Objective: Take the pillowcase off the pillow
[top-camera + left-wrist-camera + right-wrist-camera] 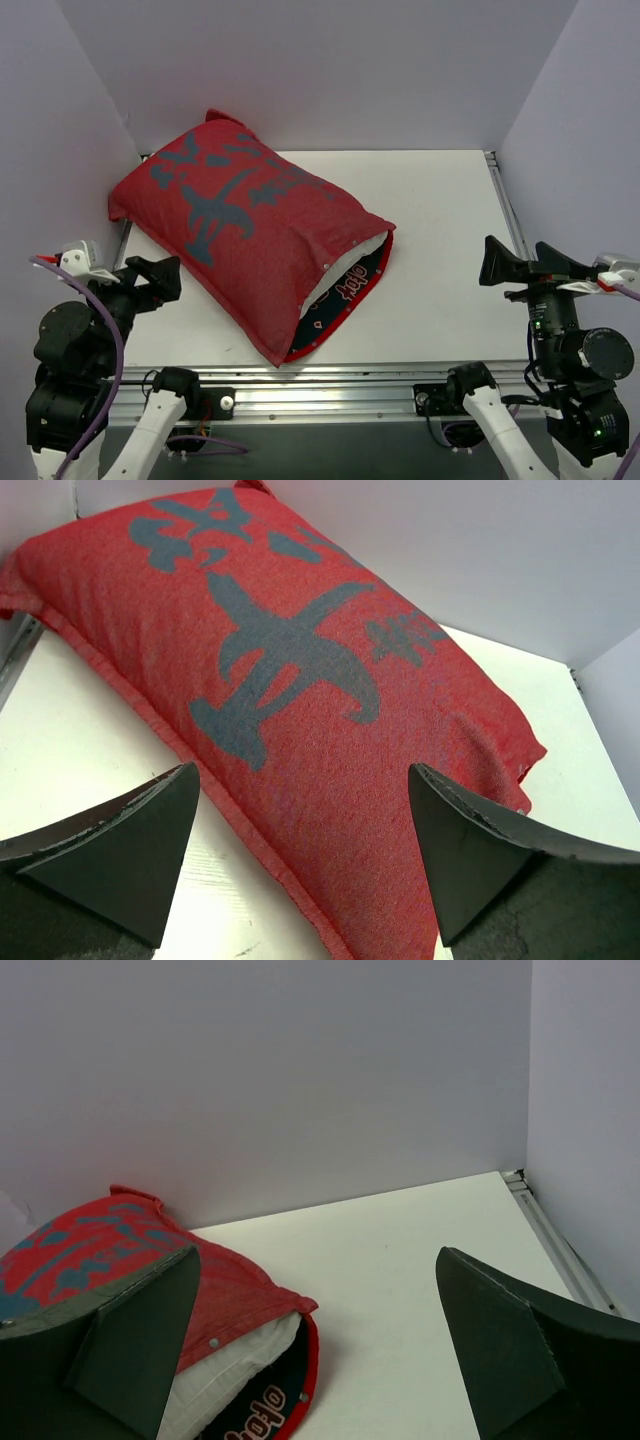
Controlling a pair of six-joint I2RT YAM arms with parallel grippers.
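Left pincer (302,775) and right pincer (318,1252) spread wide, empty, pillowcase (240,220) covering pillow (352,262), on table (450,220)

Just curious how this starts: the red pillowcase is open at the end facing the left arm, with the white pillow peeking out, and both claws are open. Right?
Not quite. The pillowcase opens at the end facing the right arm, not the left; the top view shows the white pillow peeking out there. The left gripper and right gripper are both open.
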